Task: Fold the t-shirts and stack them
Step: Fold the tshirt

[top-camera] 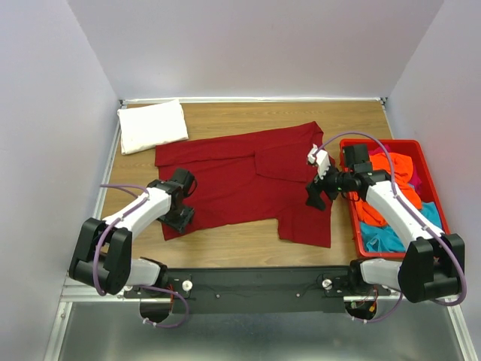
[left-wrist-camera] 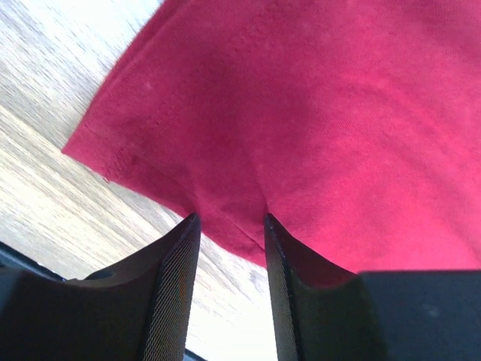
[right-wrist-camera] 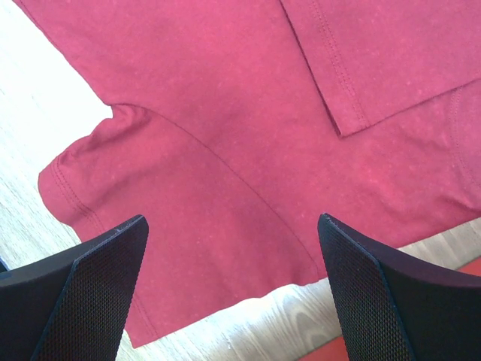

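Astride the near-left hem of the dark red t-shirt point(top-camera: 240, 180), left gripper point(left-wrist-camera: 231, 218) narrowly parted; above its sleeve toward the table point(top-camera: 248, 244) right edge, right gripper point(right-wrist-camera: 233, 222) spread wide.

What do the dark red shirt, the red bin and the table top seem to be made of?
Dark red short-sleeved t-shirt: probably matte cotton knit; soft creases, stitched hems. Rigid red rectangular bin: apparently plastic, smooth; straight, stiff rim. Brown table top: wood or wood-look laminate; grain lines visible.
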`<state>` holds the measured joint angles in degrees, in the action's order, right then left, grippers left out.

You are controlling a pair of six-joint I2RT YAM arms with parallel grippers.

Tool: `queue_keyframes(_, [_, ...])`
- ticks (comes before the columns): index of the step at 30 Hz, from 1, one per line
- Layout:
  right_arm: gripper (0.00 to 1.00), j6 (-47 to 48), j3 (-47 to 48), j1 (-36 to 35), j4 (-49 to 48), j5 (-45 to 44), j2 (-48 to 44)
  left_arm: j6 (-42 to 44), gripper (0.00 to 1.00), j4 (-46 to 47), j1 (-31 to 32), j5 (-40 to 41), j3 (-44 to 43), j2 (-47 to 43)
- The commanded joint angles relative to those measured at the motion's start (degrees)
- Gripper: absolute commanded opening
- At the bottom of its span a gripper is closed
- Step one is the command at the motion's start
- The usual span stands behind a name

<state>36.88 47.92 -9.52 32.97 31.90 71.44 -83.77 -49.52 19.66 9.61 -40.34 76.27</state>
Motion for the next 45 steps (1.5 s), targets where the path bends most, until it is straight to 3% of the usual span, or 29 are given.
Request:
queue_keyframes(1, [1.0, -0.8, -0.1, 0.5, -0.7, 1.8, -1.4, -0.3, 0.48, -2.8, 0.6, -0.5, -1.7, -1.5])
queue_keyframes(13, [1.0, -0.8, -0.3, 1.7, -0.7, 2.3, -2.0, -0.1, 0.47, 0.7, 0.8, -3.2, 2.2, 1.4])
queue_keyframes(18, [1.0, -0.5, -0.5, 2.8, -0.6, 2.5, -2.5, 0.4, 0.39, 0.9, 0.7, -1.6, 0.4, 3.2])
queue_keyframes(21, [1.0, -0.5, -0.5, 3.5, -0.6, 2.8, -2.9, 1.0, 0.0, 1.5, 0.8, -0.1, -1.7, 3.6])
queue_keyframes(27, [1.0, -0.2, -0.8, 4.6, -0.6, 3.4, -2.6, 3.0, 0.0, -2.0, 0.8, 3.0, -7.3, 4.9])
queue_keyframes(32, [1.0, 0.8, -1.1, 4.8, -0.5, 3.5, -2.0, 4.0, 0.0, -2.1, 0.8, 3.1, -6.6, 1.3])
queue_keyframes(38, [1.0, 1.3, -1.1, 4.7, 0.1, 4.7, -1.2, 6.7, 0.12, -1.0, 0.7, 5.0, -8.5, 0.7])
queue_keyframes(45, [1.0, 1.3, -0.9, 4.7, 0.2, 4.4, -0.2, 10.7, 0.16, 0.3, 0.7, 6.0, -14.0, 4.6])
